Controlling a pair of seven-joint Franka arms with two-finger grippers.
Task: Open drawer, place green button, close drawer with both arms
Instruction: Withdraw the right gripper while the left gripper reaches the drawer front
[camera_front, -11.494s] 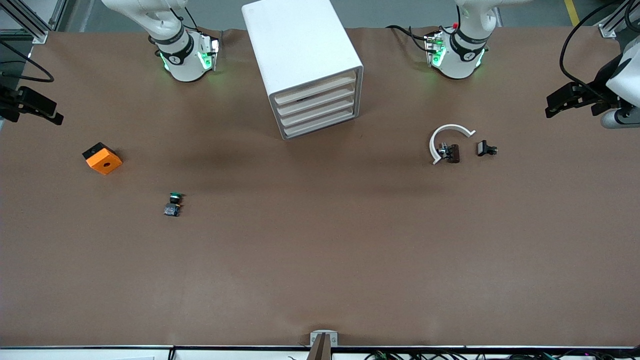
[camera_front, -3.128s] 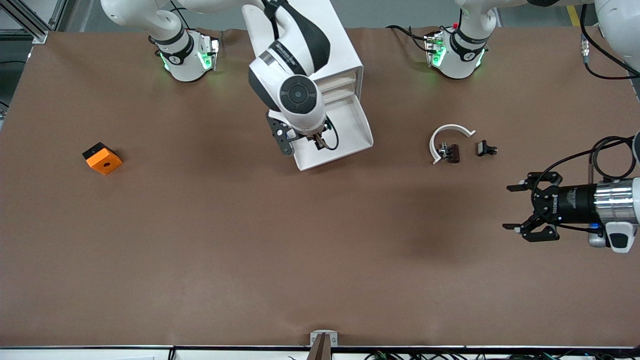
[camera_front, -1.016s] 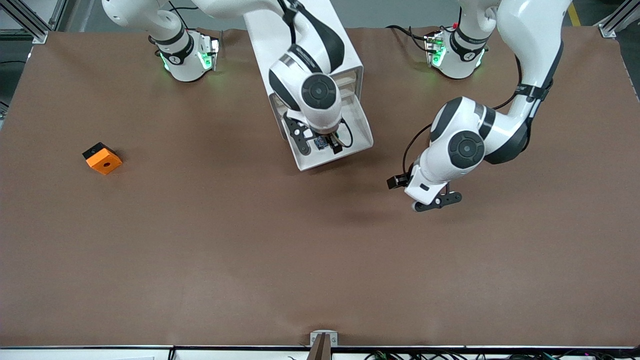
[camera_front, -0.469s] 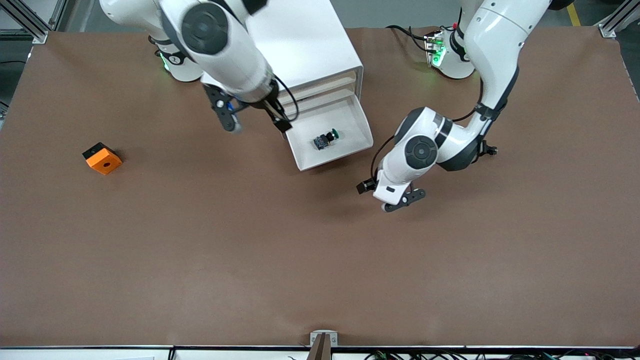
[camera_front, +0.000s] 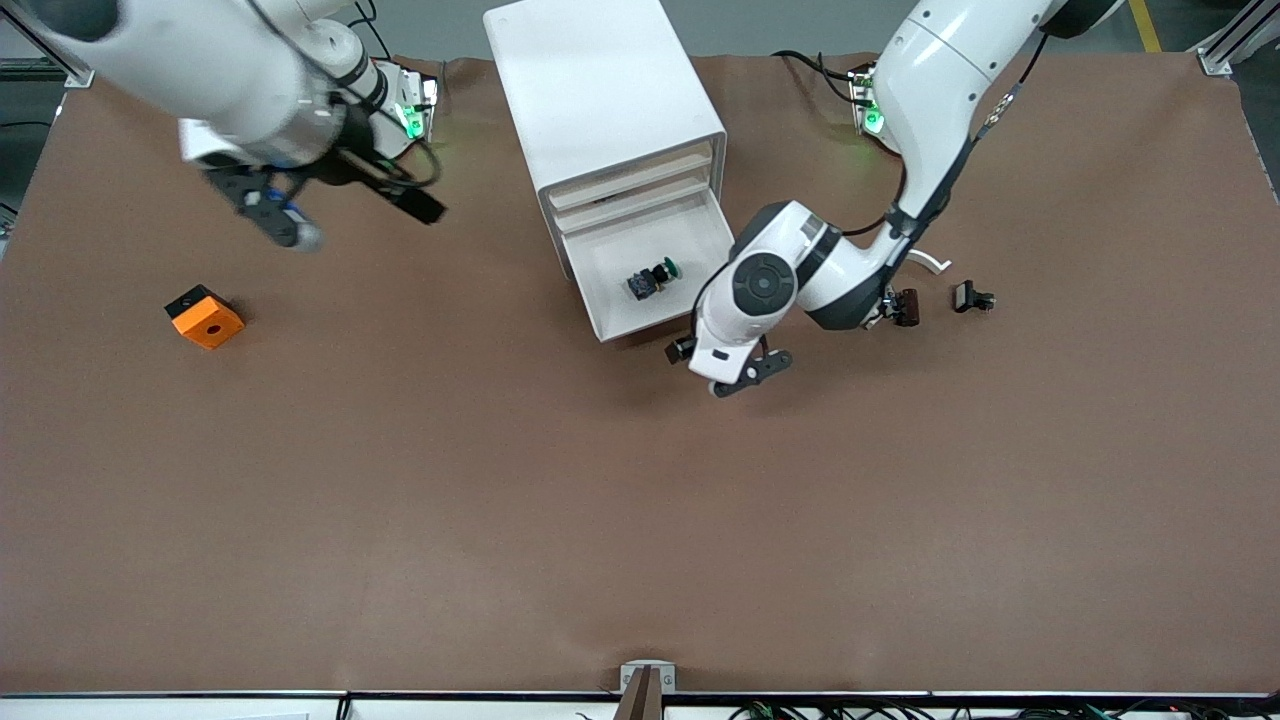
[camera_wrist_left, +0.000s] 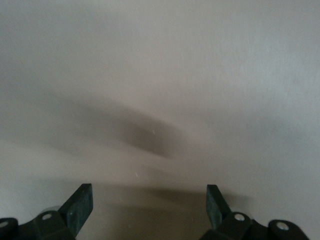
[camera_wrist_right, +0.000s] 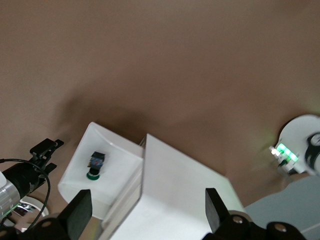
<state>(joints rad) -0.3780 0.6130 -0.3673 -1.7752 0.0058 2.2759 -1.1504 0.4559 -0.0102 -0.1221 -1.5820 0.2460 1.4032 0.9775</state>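
The white drawer cabinet (camera_front: 600, 90) stands mid-table with its lowest drawer (camera_front: 645, 322) pulled open. The green-capped button (camera_front: 652, 278) lies on its side in the drawer; it also shows in the right wrist view (camera_wrist_right: 95, 165). My left gripper (camera_front: 728, 362) is open and empty, low over the table just in front of the drawer, at the front corner toward the left arm's end. Its wrist view shows only brown table between the fingers (camera_wrist_left: 80, 207). My right gripper (camera_front: 340, 212) is open and empty, raised over the table near its own base, away from the cabinet (camera_wrist_right: 180, 195).
An orange square block (camera_front: 205, 317) lies toward the right arm's end. Black-brown clip pieces (camera_front: 905, 306) (camera_front: 972, 298) and a white curved strip (camera_front: 932, 263) lie by the left arm's elbow, partly hidden by it. The right arm's base (camera_wrist_right: 300, 145) shows beside the cabinet.
The right gripper let go of the button in the drawer and swung up and away toward its own base. The left gripper moved in to the front of the open drawer.
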